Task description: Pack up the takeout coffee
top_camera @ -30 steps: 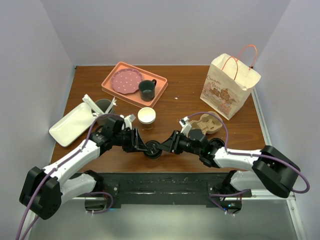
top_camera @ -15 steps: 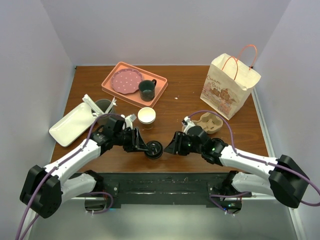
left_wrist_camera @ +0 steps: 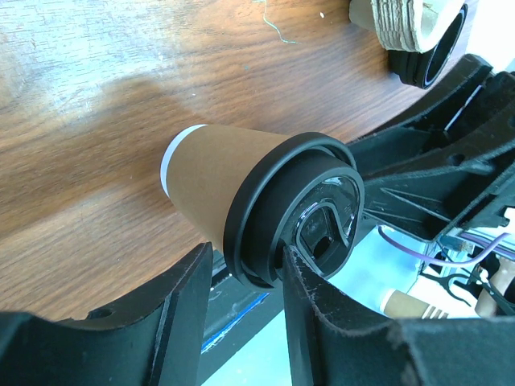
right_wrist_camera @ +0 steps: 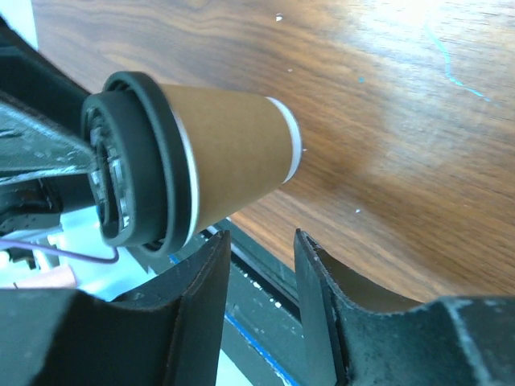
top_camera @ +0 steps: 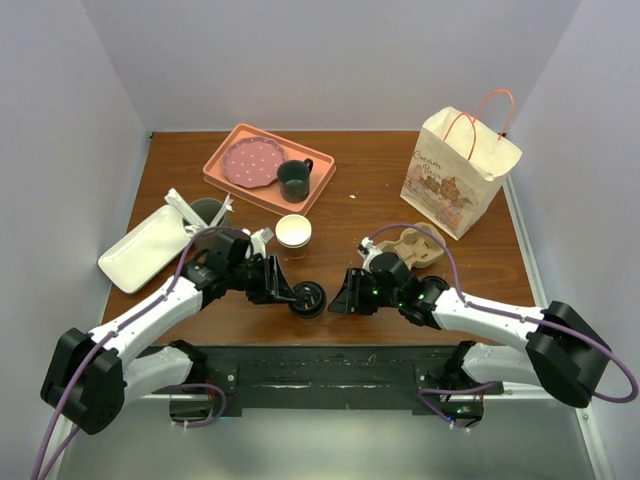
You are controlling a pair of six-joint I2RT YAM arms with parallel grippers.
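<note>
The takeout coffee, a tan paper cup with a black lid, stands near the table's front edge. My left gripper is shut on its lid rim. In the left wrist view the cup points away and the gripper has a finger on each side of the lid. My right gripper is a short way to the cup's right, open and empty. In the right wrist view the cup lies ahead and to the upper left of the gripper, apart from both fingers.
A cardboard cup carrier sits behind the right arm. A paper bag with red handles stands at the back right. An open paper cup is behind the coffee. A pink tray holds a plate and a green mug. A white tray lies at the left.
My right gripper has pulled back to the right, off the cup's lid, and now stands apart from it. The left gripper and the cup have stayed put.
</note>
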